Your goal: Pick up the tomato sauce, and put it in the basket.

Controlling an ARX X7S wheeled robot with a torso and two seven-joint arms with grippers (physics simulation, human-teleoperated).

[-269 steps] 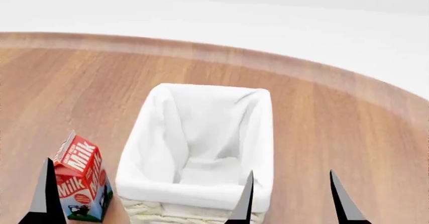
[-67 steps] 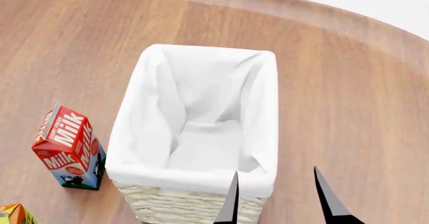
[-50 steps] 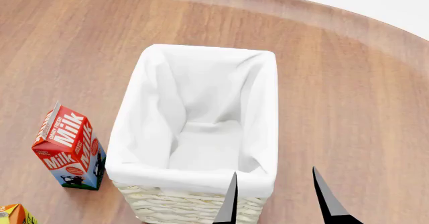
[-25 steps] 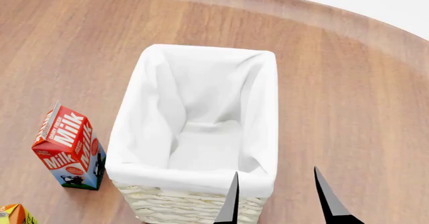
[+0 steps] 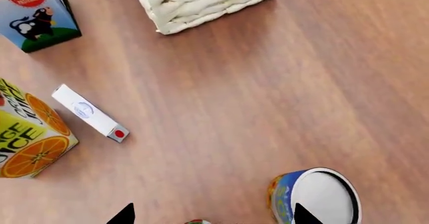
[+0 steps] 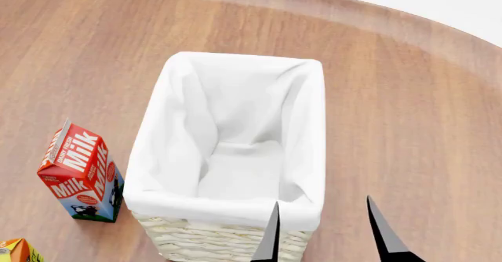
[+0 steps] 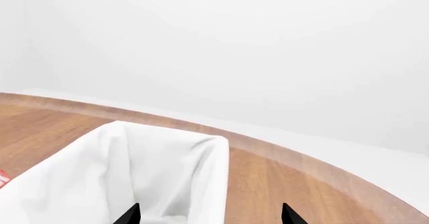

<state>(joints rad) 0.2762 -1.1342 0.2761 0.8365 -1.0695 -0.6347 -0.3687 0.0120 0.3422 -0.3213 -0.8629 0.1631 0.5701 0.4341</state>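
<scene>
The basket (image 6: 157,156), cream wicker with a white liner, stands at mid-table and holds nothing; it also shows in the left wrist view (image 5: 208,0) and the right wrist view (image 7: 218,148). Only a red, green and white sliver of the tomato sauce can (image 5: 196,222) shows, at the frame's edge between the fingertips of my left gripper (image 5: 214,216). That gripper is open and empty above the table. My right gripper (image 6: 325,238) is open and empty, by the basket's near right corner; it also shows in the right wrist view (image 7: 210,216).
A milk carton (image 6: 79,177) stands left of the basket. An orange juice carton (image 5: 30,138), a small white box (image 5: 90,113) and a blue-and-yellow can (image 5: 315,196) are on the wooden table (image 6: 408,127) near the left gripper. The table's curved far edge is behind the basket.
Since the oldest frame the head view has tilted down and the left fingertip has left it. Over the last second nothing has visibly moved.
</scene>
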